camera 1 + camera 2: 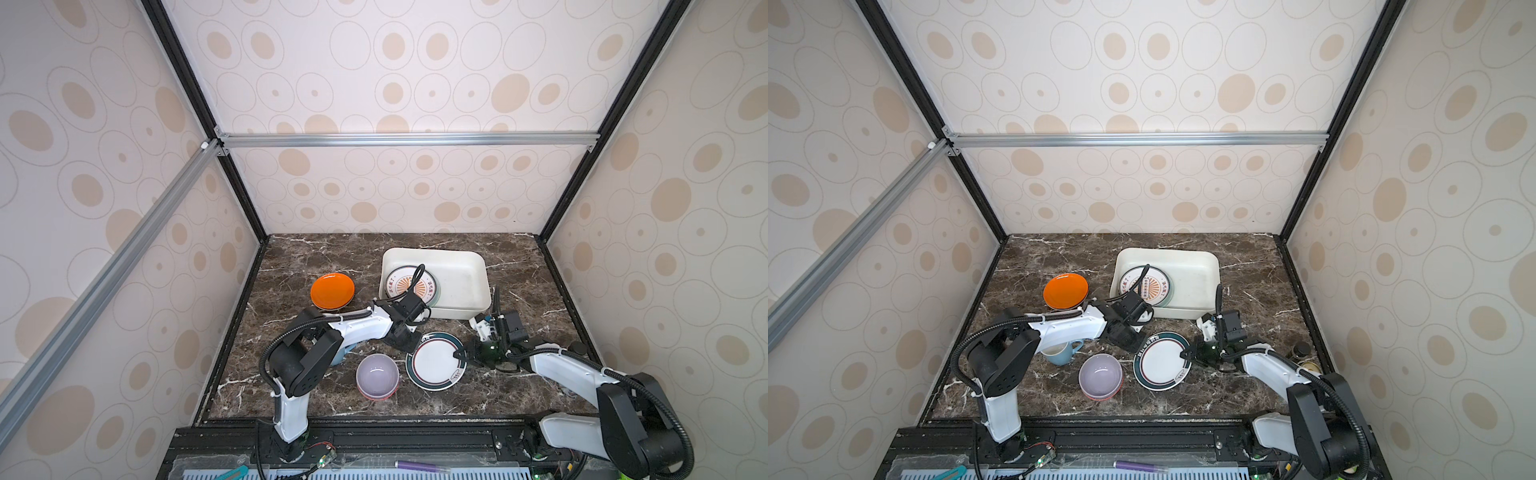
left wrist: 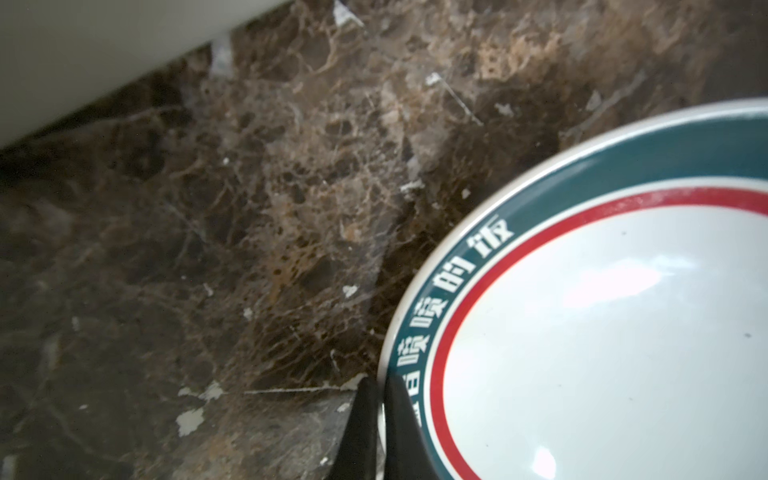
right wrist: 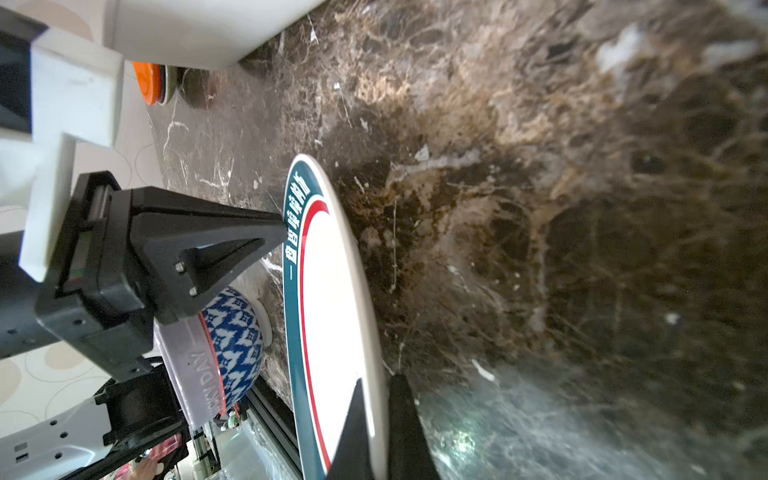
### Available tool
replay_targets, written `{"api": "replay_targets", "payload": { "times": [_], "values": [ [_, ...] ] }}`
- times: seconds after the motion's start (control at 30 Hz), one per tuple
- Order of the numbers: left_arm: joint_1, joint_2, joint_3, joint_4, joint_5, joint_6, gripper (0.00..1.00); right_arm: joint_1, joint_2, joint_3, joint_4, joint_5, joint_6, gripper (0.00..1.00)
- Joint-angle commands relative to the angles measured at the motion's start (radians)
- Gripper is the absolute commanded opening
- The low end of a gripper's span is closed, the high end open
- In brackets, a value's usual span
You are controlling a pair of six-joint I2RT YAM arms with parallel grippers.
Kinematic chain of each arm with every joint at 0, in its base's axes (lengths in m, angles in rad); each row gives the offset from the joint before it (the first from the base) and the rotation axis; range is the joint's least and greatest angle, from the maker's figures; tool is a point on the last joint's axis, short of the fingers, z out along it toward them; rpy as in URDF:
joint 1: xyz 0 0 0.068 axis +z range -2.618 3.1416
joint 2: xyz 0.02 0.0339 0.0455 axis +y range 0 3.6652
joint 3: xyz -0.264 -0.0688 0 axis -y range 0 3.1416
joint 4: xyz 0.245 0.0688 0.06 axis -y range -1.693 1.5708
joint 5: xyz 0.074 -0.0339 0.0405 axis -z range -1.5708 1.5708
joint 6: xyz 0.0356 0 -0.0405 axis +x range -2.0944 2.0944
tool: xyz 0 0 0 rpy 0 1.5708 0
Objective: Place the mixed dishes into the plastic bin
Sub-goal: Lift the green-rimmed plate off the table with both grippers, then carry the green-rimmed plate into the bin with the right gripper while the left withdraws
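Right pincer [image 3: 379,386] is closed on the rim of the teal plate [image 1: 435,360] at its right side. One finger lies on the glazed upper face, the second goes under the edge, and the rim is between them. Left pincer [image 2: 378,386] stands at the far-left part of the same rim, roughly across. Its jaws are almost together with a thin strip of white rim between them, so I judge that it also pinches the edge. The plate is on the bench [image 1: 299,257], just in front of the bin [image 1: 457,278], and I cannot tell if it is already raised from the stone. It looks like glazed ceramic: stiff, rather heavy for such thin fingers, smooth and therefore slippery, and it will chip or break if it falls. The rim is the only place to take it. Two holds on nearly opposite sides seem the safe way, with both arms rising together and the plate kept level. Inside the bin a sunburst plate [image 1: 397,284] lies at the left end, and the rest of the floor is bare. Outside the bin are also an orange plate [image 1: 332,291], a lilac bowl [image 1: 377,373] and a mug [image 1: 1061,352].
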Motion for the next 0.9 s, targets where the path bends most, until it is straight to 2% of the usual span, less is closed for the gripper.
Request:
{"api": "replay_targets", "payload": {
  "times": [0.0, 0.07, 0.23, 0.27, 0.47, 0.63, 0.87],
  "values": [
    [-0.015, -0.036, 0.042, -0.03, -0.031, 0.007, 0.33, 0.008, -0.043, 0.02, -0.153, 0.089, -0.04, 0.0],
    [-0.016, -0.069, 0.049, -0.037, -0.04, 0.011, 0.47, 0.008, -0.079, 0.042, -0.205, 0.093, -0.052, 0.0],
    [-0.012, -0.178, 0.061, -0.059, -0.087, 0.017, 0.94, 0.009, -0.163, 0.091, -0.308, 0.113, -0.064, 0.0],
    [-0.011, -0.202, 0.066, -0.067, -0.101, 0.016, 0.99, 0.008, -0.178, 0.099, -0.324, 0.116, -0.063, 0.0],
    [0.008, -0.347, 0.098, -0.088, -0.158, 0.017, 0.99, 0.008, -0.219, 0.18, -0.386, 0.112, -0.055, 0.0],
    [0.068, -0.475, 0.089, -0.091, -0.176, 0.022, 0.99, 0.008, -0.177, 0.317, -0.424, 0.124, -0.068, 0.0],
    [0.275, -0.616, -0.06, -0.067, -0.082, 0.05, 0.99, 0.008, 0.015, 0.584, -0.421, 0.155, -0.07, 0.01]
  ]
}}
